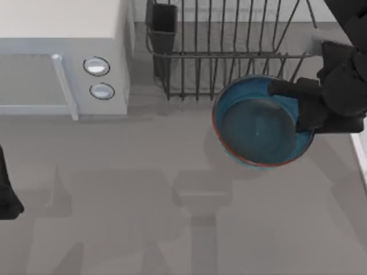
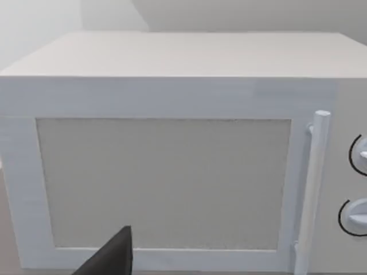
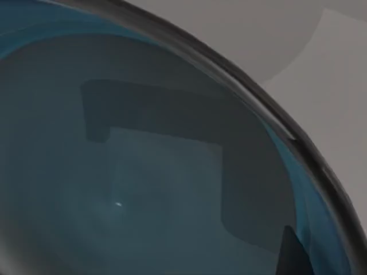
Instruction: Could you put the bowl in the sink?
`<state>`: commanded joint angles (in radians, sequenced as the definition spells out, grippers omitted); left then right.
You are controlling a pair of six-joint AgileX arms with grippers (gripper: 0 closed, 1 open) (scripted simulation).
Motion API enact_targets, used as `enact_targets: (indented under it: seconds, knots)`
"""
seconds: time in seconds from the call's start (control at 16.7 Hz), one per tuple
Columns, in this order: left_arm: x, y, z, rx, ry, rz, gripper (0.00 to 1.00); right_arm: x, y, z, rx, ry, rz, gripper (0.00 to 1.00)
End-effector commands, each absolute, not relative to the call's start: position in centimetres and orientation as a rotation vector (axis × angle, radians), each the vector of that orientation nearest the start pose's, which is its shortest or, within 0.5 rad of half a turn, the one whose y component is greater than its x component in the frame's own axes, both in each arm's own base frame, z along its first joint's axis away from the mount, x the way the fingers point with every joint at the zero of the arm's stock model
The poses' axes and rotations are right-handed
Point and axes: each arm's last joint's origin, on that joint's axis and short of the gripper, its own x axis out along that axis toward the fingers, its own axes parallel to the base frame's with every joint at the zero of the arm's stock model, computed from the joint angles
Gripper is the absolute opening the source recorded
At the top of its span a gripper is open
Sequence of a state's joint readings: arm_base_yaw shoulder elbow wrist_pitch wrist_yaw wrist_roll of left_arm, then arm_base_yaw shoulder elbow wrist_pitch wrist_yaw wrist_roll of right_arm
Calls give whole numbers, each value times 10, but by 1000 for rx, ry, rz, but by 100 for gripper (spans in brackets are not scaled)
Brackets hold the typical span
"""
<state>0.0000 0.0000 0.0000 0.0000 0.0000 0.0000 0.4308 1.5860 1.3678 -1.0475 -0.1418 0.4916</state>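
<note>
The deep blue bowl (image 1: 258,123) with a reddish-brown rim hangs over the right side of the table, just in front of the dish rack. My right gripper (image 1: 293,109) is shut on the bowl's right rim, one finger reaching over the edge into it. In the right wrist view the bowl's grey-blue inside (image 3: 143,183) is very close, with a dark fingertip (image 3: 289,252) at its wall. A pale strip of the sink (image 1: 362,157) shows at the table's right edge, to the right of the bowl. My left arm (image 1: 8,200) is parked at the far left.
A black wire dish rack (image 1: 229,51) stands at the back, right behind the bowl. A white microwave (image 1: 63,57) fills the back left, and the left wrist camera faces its door (image 2: 172,177). Bare grey tabletop (image 1: 172,217) stretches across the front.
</note>
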Motion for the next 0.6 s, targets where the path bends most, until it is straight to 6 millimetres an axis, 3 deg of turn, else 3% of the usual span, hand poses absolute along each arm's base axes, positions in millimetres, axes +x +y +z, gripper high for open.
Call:
enact_targets:
  seconds: [0.18, 0.3, 0.48, 0.6]
  knots:
    - [106, -1, 160, 0, 0, 0, 100, 317, 92, 266, 353, 1142, 190, 0]
    - [106, -1, 160, 0, 0, 0, 100, 335, 48, 269, 410, 935, 172, 0]
    - [106, -1, 160, 0, 0, 0, 100, 347, -15, 267, 430, 679, 112, 0]
    - [106, -1, 160, 0, 0, 0, 100, 348, -45, 268, 411, 543, 80, 0]
